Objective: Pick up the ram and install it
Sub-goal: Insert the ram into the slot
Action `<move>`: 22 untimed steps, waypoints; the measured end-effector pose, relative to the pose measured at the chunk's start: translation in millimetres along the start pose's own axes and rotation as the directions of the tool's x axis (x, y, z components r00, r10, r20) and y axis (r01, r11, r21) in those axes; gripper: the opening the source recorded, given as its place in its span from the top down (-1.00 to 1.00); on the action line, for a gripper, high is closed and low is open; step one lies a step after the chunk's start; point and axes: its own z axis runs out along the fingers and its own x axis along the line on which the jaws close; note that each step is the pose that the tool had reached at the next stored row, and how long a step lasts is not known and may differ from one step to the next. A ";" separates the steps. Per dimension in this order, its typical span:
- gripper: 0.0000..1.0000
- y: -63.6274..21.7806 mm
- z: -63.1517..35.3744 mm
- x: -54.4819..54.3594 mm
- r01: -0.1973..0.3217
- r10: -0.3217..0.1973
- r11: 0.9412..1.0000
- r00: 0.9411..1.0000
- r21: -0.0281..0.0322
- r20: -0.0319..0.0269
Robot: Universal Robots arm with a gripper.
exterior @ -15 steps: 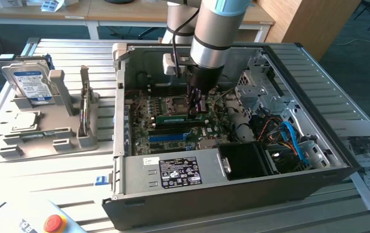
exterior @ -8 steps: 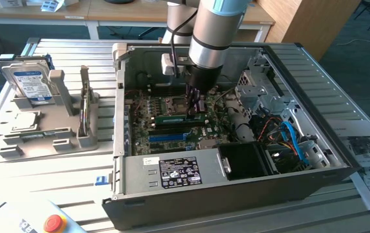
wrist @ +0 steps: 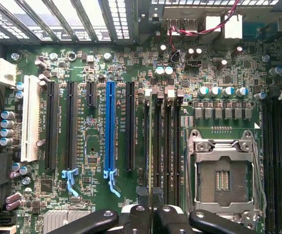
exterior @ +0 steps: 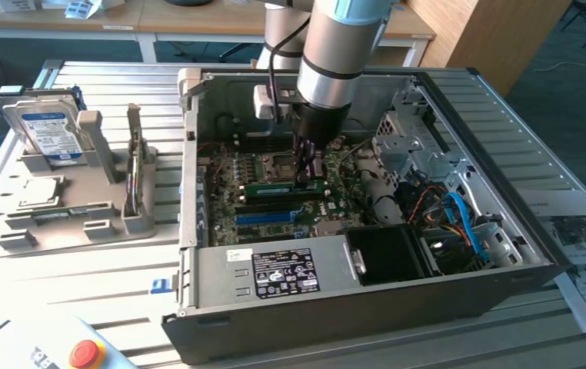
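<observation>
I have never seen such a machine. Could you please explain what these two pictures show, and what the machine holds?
It is a robot arm with a gripper, a two-fingered clamp, at its end. The exterior view comes from a camera standing aside. The wrist view comes from a camera on the wrist, looking down at the motherboard. On the metal table stand an open computer case and a grey holder with a hard drive. The gripper is shut on the ram, a thin green memory stick, low over the motherboard's slots.
</observation>
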 end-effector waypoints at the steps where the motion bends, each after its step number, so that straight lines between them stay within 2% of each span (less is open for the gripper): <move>1: 0.76 0.4 0.0 0.0 0.000 0.000 1.000 1.000 0.000 0.000; 8: 0.76 0.5 0.0 0.1 0.000 0.000 1.000 1.000 0.001 0.000; 16: 0.76 -4.7 -0.3 -0.1 0.000 0.000 1.000 1.000 0.001 0.000; 22: 0.76 -5.3 -0.3 -0.1 0.001 -0.001 1.000 1.000 0.001 0.000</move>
